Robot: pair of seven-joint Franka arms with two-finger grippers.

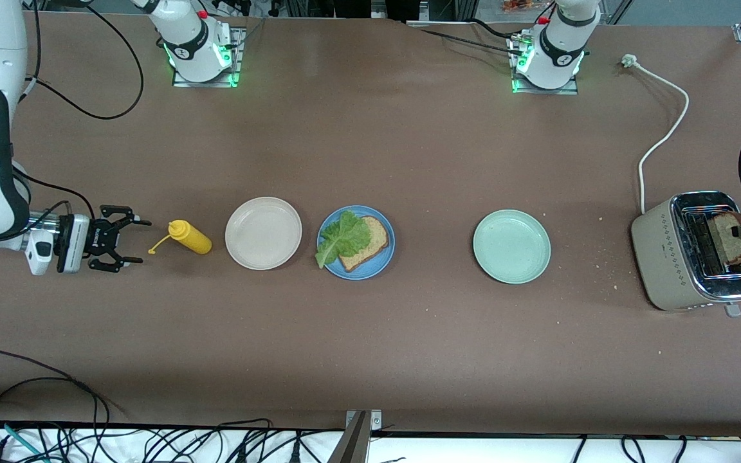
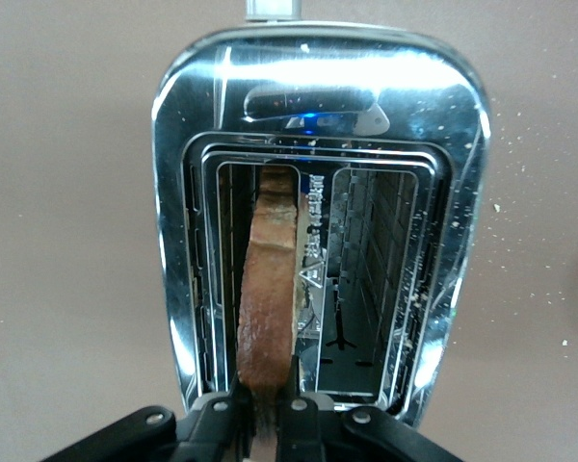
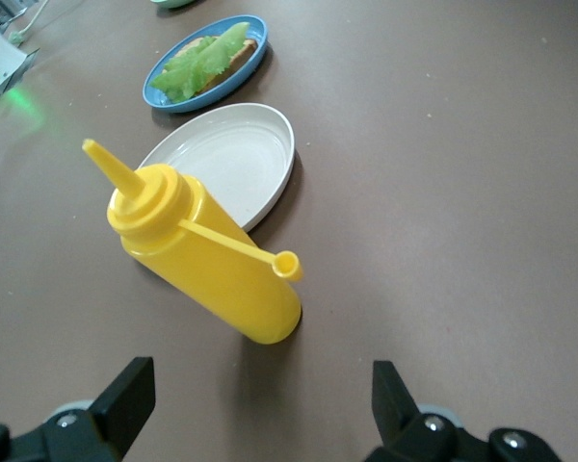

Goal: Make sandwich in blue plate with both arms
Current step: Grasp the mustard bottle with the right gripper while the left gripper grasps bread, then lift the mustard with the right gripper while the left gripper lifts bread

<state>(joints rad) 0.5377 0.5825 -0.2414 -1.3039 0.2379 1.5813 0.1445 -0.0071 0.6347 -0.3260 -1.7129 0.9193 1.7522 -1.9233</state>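
- The right hand (image 1: 127, 239) hangs low over the tabletop (image 1: 370, 334) with its fingers spread wide and empty, facing the yellow squeeze bottle (image 1: 192, 237) just beside it; in my judgement this arm is reaching for it.
- The bottle stands upright, its capped end up.
- Beside the cream plate (image 1: 263, 233), the blue plate (image 1: 356, 242) carries one toast slice (image 1: 365, 243) lying flat, with the lettuce leaf (image 1: 342, 236) draped over its end nearest the cream plate, so the sandwich lacks its top.
- The mint plate (image 1: 511, 246) sits bare.
- At the toaster (image 1: 695, 251), the left hand (image 2: 266, 409) is clamped on the second slice (image 2: 270, 289), which stands on edge in its slot, long axis along the slot, likely for lifting out.
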